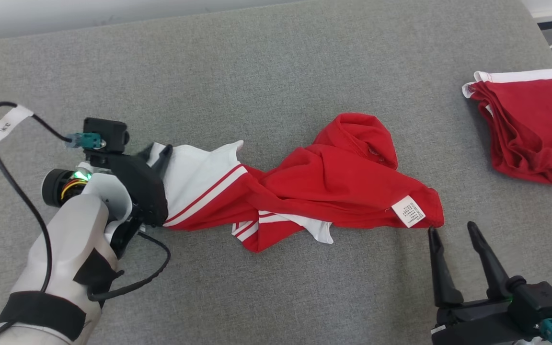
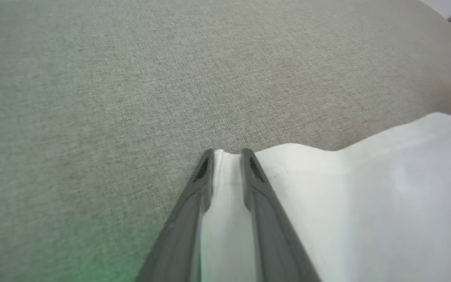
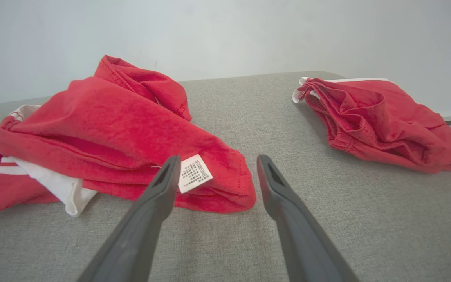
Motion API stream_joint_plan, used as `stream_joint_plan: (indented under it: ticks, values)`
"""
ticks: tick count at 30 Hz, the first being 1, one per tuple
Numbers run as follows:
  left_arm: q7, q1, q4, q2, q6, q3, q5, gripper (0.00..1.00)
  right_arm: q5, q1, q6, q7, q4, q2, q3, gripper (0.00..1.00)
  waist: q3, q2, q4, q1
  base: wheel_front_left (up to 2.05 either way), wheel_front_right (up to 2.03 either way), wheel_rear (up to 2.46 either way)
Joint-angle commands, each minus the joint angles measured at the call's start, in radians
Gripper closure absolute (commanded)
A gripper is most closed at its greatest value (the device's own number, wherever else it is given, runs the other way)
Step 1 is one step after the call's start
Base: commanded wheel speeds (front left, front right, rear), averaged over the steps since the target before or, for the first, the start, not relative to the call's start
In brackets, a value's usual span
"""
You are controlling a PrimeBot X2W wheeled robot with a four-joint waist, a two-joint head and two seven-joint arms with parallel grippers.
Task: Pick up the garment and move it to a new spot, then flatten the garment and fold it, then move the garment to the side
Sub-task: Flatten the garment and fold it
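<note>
A red garment (image 1: 324, 187) with white panels and stripes lies crumpled and stretched out across the middle of the grey padded table (image 1: 257, 72). My left gripper (image 1: 155, 154) is at its white left end. In the left wrist view the two fingers of the left gripper (image 2: 227, 154) stand close together with a fold of the garment's white cloth (image 2: 366, 196) filling the gap. My right gripper (image 1: 452, 229) is open just short of the garment's right corner, by the white care label (image 1: 408, 211). The right wrist view shows the right gripper (image 3: 218, 158) low over the table, nothing between its fingers, with the garment (image 3: 112, 117) ahead.
A second red garment with a white band (image 1: 530, 129) lies bunched at the table's far right edge, and appears again as the second garment (image 3: 378, 117). A black cable (image 1: 12, 191) loops beside my left forearm. Bare grey table surrounds the cloth; a pale wall rises behind.
</note>
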Motion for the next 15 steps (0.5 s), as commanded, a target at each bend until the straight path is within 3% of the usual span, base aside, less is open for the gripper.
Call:
stream_joint_plan:
  ticks: [1,6,15]
  values:
    - [0.024,0.014,0.008,-0.001,-0.001,-0.033,-0.020,1.00,0.004,-0.008,-0.001,-0.007,0.003,0.004,-0.013,0.00,-0.001,-0.0001,0.005,-0.0001,0.00,0.00,0.00]
    - [0.032,-0.009,-0.020,0.031,0.000,-0.097,-0.069,1.00,0.031,-0.017,-0.001,0.007,0.024,0.004,-0.052,0.00,-0.004,-0.0001,0.019,-0.0001,0.00,0.00,0.00]
    - [-0.010,-0.049,-0.026,0.059,0.000,-0.151,-0.101,1.00,0.123,-0.111,-0.001,0.042,0.161,-0.086,-0.058,0.00,0.000,-0.0001,0.043,-0.0001,0.00,0.00,0.00]
